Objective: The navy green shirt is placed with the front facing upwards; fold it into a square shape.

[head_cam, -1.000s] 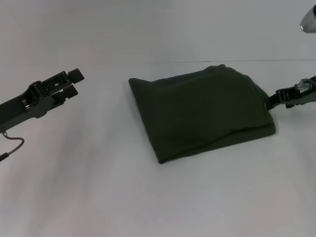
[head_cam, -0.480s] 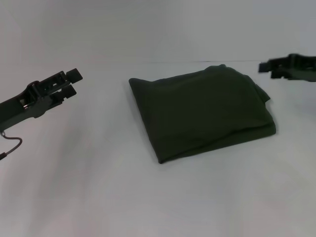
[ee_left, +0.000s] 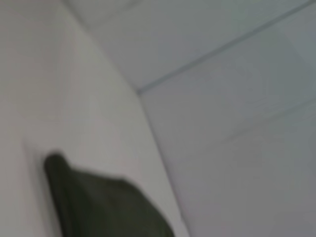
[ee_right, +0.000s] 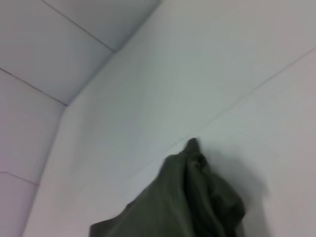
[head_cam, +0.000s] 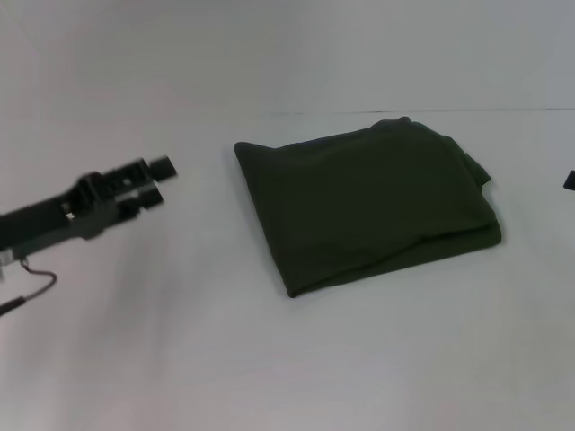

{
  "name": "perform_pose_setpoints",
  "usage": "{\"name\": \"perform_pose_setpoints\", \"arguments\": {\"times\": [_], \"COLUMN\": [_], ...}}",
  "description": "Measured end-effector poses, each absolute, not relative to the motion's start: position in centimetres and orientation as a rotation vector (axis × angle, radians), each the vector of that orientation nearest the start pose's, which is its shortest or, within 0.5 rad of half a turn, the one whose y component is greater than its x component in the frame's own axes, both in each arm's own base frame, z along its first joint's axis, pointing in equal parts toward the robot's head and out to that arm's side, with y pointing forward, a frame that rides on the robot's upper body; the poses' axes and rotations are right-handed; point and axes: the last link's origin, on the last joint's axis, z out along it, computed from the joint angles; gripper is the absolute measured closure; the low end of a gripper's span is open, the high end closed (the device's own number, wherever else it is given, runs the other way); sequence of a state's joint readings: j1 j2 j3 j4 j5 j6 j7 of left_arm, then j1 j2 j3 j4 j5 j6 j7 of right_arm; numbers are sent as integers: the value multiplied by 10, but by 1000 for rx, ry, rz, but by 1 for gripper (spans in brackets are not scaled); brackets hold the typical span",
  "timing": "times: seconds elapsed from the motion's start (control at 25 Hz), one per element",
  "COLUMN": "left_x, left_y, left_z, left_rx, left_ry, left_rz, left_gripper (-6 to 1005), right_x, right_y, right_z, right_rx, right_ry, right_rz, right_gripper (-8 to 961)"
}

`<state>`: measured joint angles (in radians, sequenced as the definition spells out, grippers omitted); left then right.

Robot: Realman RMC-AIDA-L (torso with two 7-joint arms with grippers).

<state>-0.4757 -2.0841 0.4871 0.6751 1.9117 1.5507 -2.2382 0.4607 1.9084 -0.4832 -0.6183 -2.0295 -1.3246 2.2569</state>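
navy green shirt [head_cam: 368, 205]: folded, frame centre, on desk [head_cam: 269, 359] | left hand [head_cam: 154, 182]: left side, slightly spread, holding nothing | right hand [head_cam: 570, 180]: right edge, state cannot be told

no readable text, folded shirt [head_cam: 368, 202] (lettering hidden)

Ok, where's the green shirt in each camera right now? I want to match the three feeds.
Head view: the navy green shirt lies folded on the table, centre-right, apart from the left gripper.
Left wrist view: the shirt fills the lower-left part of the picture.
Right wrist view: the shirt sits at the bottom centre, with bunched layers along one side.
Shared landmark: the seam where the table meets the wall behind the shirt.
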Motion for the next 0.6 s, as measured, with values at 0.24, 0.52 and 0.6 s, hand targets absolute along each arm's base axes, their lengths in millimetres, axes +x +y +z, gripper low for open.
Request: {"name": "perform_pose_setpoints", "arguments": {"times": [0.24,0.52,0.6], "left_x": [-263,-243,-245], "left_y": [327,334,337], "left_z": [1,-48,-56], "left_rx": [-2157,-2048,-1990], "left_ry": [-2079,-2307,-2348], "left_rz": [-986,-860,-848], "left_gripper": [233,233,233], "right_x": [334,323,321], "right_y": [332,335,336], "right_z": [95,96,95], "right_rx": [-2036,-2075,-2077], "right_ry": [1525,1403,1400], "right_rz": [976,1051,1059], "right_gripper": [379,133,76]}}
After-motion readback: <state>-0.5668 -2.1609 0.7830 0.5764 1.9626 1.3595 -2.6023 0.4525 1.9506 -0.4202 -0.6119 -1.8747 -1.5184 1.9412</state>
